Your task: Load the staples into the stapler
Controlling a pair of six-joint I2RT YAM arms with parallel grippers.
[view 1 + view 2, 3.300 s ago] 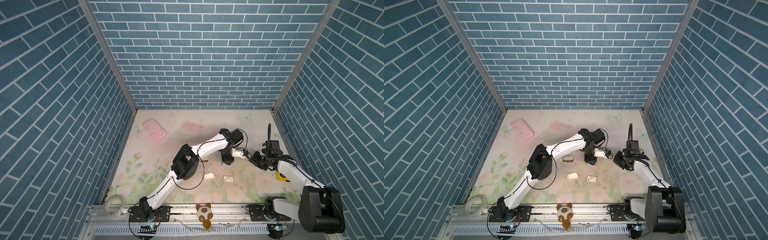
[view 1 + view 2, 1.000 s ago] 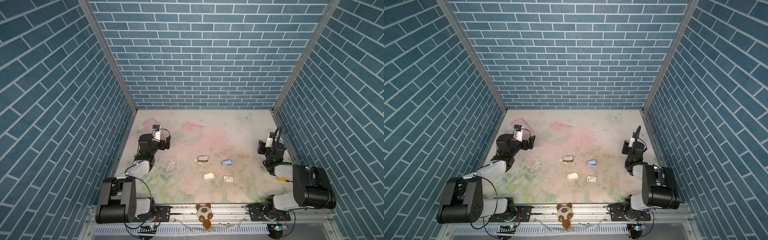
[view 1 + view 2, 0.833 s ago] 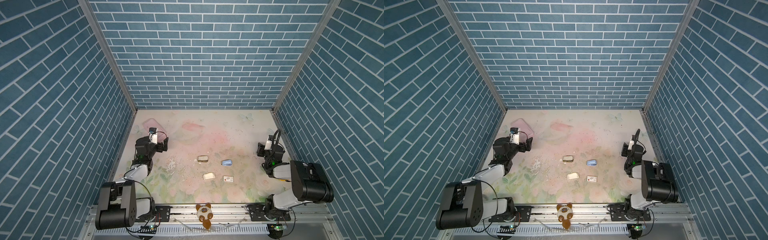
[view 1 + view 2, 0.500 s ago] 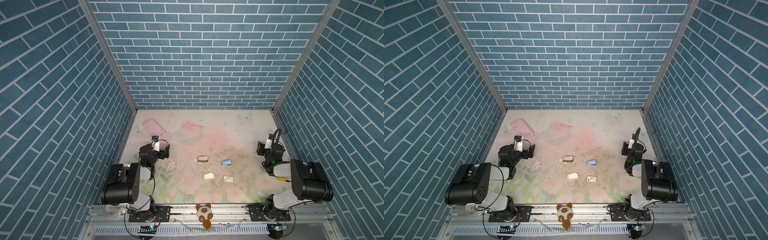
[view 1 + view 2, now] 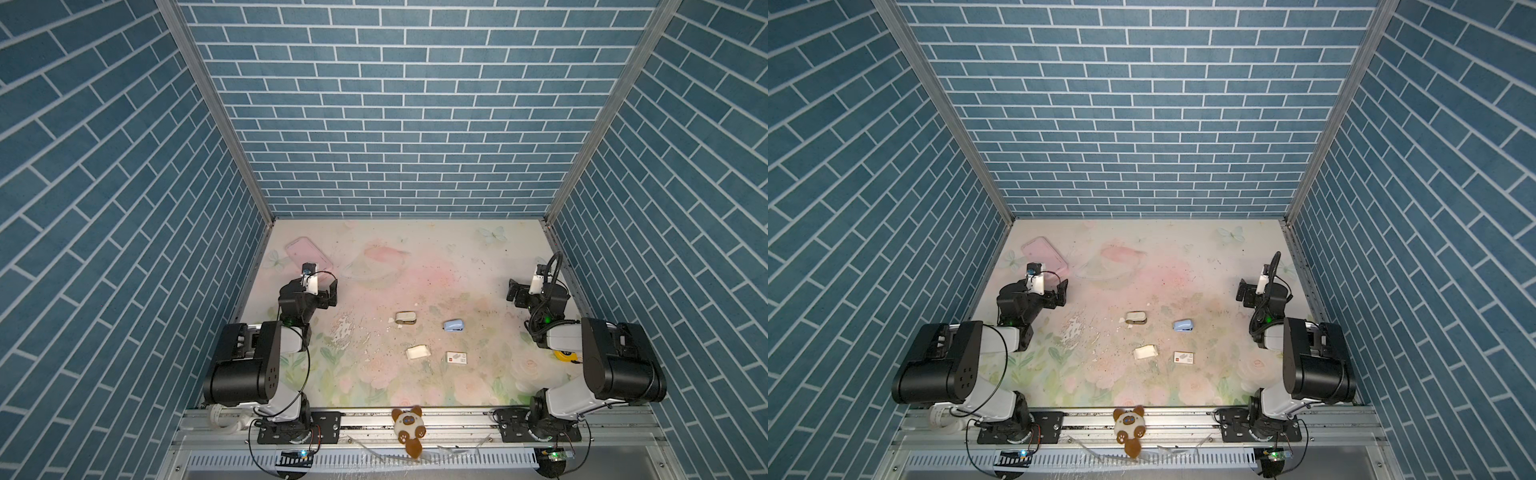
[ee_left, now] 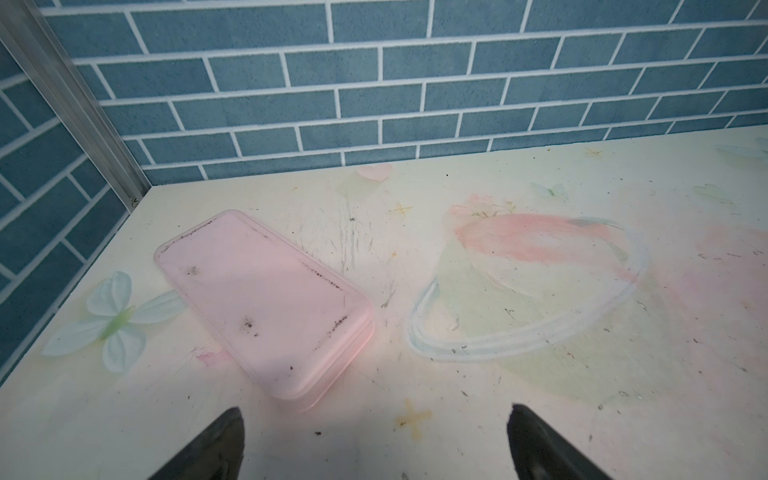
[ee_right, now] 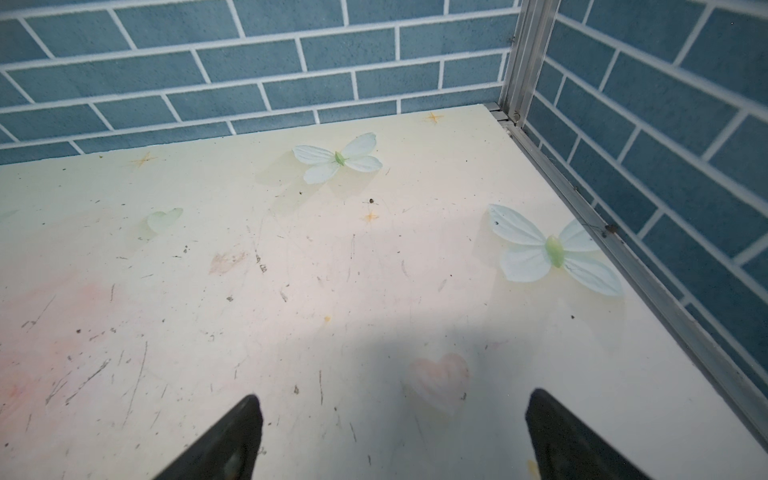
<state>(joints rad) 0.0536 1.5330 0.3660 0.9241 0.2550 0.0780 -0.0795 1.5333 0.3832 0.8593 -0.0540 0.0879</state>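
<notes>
A small light-blue stapler (image 5: 454, 326) (image 5: 1183, 325) lies shut on the mat, mid-table. To its left sits a small card tray (image 5: 406, 318) with a grey filling. The staples are too small to make out. Nearer the front lie a white card piece (image 5: 417, 352) and a white sleeve with a red mark (image 5: 456, 358). My left gripper (image 5: 328, 297) (image 6: 374, 440) is folded back at the left edge, open and empty. At the right edge my right gripper (image 5: 513, 293) (image 7: 390, 432) is also open and empty. Both are far from the stapler.
A flat pink case (image 5: 308, 253) (image 6: 266, 303) lies at the back left, just ahead of the left gripper. White crumbs (image 5: 345, 330) litter the mat left of centre. A yellow tape measure (image 5: 563, 356) hides under the right arm. A plush toy (image 5: 409, 424) sits on the front rail.
Both arms have pulled out of the middle, where they met at the stapler. Over the last few seconds the left arm folded back toward its base. The right arm shifted less.
</notes>
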